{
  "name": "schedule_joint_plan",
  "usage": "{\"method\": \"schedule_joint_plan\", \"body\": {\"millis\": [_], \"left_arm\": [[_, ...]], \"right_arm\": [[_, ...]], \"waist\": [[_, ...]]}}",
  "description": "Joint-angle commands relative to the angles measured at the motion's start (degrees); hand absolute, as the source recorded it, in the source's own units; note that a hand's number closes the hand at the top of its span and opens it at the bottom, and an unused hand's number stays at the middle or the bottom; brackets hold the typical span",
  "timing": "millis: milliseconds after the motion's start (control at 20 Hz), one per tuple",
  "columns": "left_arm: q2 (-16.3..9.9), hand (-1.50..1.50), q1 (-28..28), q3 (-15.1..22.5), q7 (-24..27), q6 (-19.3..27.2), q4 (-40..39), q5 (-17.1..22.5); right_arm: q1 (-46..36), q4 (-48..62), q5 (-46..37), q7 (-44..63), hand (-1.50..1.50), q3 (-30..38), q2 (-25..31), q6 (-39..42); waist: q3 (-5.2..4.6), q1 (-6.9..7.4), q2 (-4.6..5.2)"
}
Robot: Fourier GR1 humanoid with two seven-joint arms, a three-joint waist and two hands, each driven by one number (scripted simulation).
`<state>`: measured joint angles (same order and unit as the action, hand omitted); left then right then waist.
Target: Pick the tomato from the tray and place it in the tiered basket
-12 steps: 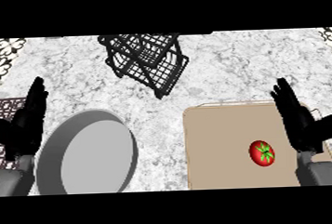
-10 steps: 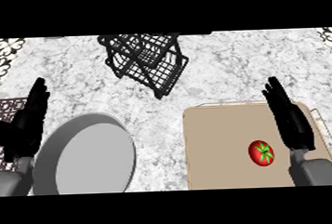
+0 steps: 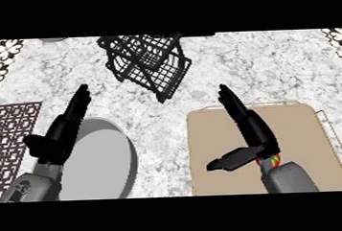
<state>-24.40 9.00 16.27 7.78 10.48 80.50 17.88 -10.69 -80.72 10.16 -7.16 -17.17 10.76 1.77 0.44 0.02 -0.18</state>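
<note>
On the tan tray [image 3: 302, 132] at the lower right lies the red tomato [image 3: 272, 160], almost wholly hidden under my right hand [image 3: 251, 126]. That hand is open above it, fingers straight and pointing away, thumb spread to the left. The black wire tiered basket [image 3: 149, 63] stands at the back centre of the marble counter. My left hand [image 3: 61, 131] is open with fingers up, over the left rim of a grey pan.
A grey round pan [image 3: 98, 160] sits at the lower left. Left of it lies a dark red patterned mat [image 3: 12, 128] with a small red thing at its left edge. Patterned tiles show in the back corners.
My right hand has moved left and forward over the tray and now covers the tomato. My left hand has shifted right, over the pan's rim.
</note>
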Motion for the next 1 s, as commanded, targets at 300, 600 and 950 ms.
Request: {"method": "schedule_joint_plan", "body": {"millis": [300,600,950], "left_arm": [[4.70,0.00,-1.76,2.72,0.16,-2.00,-2.64,-0.66],[2.92,0.00,-0.87,0.41,-0.20,-3.51,-3.54,0.40],[5.18,0.00,-1.61,1.07,1.51,-3.19,-4.54,-0.83]], "right_arm": [[0.74,-18.74,-8.45,4.49,-1.50,-0.36,14.70,4.08],[-3.67,-22.94,-21.72,15.36,-1.50,-2.79,33.47,13.10],[-5.04,-36.30,-23.14,30.00,-1.50,-6.01,43.98,26.70]], "waist": [[-0.61,-1.97,-0.44],[-0.94,-2.80,-0.63],[-0.74,-2.05,-0.35]]}}
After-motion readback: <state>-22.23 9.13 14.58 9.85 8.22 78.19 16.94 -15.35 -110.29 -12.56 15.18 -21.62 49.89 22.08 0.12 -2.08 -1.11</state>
